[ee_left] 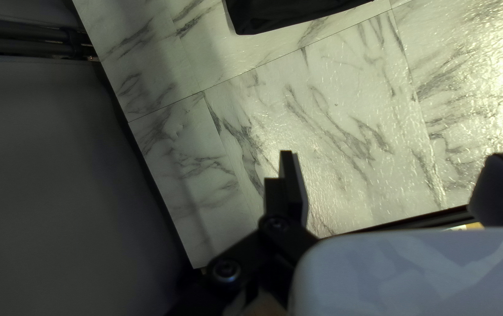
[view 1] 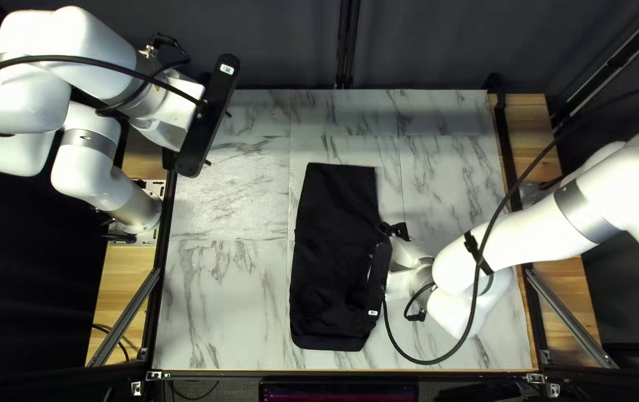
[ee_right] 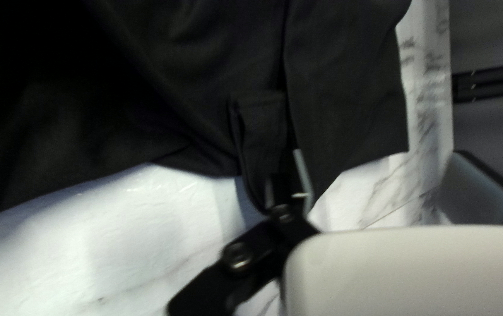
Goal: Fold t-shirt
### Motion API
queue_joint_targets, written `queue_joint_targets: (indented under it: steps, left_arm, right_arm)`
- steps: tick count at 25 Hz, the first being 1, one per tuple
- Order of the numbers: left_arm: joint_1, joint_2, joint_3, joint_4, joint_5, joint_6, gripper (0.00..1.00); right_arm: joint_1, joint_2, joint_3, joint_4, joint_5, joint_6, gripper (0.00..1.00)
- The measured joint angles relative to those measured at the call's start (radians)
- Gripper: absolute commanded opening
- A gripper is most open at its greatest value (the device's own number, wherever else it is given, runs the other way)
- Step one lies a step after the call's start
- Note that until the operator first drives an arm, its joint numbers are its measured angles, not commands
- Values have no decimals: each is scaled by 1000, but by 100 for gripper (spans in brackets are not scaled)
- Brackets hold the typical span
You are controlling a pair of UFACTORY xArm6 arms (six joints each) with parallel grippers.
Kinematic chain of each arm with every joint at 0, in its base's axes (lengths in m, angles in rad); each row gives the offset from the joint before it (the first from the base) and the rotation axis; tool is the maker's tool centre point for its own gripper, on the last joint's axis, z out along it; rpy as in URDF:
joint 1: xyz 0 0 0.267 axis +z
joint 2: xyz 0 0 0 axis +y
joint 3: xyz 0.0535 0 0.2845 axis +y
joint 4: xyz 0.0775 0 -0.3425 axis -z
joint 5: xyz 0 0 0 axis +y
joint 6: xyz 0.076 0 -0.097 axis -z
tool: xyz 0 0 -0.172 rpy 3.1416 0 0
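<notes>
Clock ref: 12 is set at the far edge of the tabletop (view 1: 223, 298), top left view.
T-shirt (view 1: 334, 253): black, laid mid-tabletop, closer to the 6 o'clock edge than to the 12; stretched in a long narrow shape along 12–6, with creases seen.
T-shirt, 12 o'clock end: pulled fairly straight; rounded corners seen at the 6 o'clock end.
Left pincer (view 1: 218, 138): spread wide, nothing pinched; held raised over the tabletop's 10 o'clock corner, well apart from the T-shirt, which is placed at about 4–5 o'clock from it.
Right pincer (view 1: 379, 279): spread, not closed on cloth; set at the T-shirt's edge, about 4 o'clock from its middle.
Flap (ee_right: 260, 131): narrow bit of black cloth, rested against one finger of the right pincer; the other finger is held well away from it.
Right arm (view 1: 505, 246): reached in from 3 o'clock.
Cable (view 1: 424, 362): black, looped beside the right arm, bottom of loop near the 5 o'clock edge.
Curtain (view 1: 282, 45): dark, hung beyond 12 o'clock.
</notes>
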Motion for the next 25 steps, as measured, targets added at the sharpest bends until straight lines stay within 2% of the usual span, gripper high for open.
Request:
queue_joint_targets:
  steps: [3, 6, 18, 25]
  left_arm:
    - [0, 0, 0, 0, 0, 0, 100]
    - [0, 0, 0, 0, 0, 0, 100]
    - [0, 0, 0, 0, 0, 0, 100]
    - [0, 0, 0, 0, 0, 0, 100]
  right_arm:
    - [-37, -56, 52, -6, -31, -63, 100]
    - [-57, -76, 69, 4, -53, -125, 100]
    - [-29, 32, 7, -89, -169, -132, 100]
    - [-20, 63, -18, -63, -130, -184, 100]
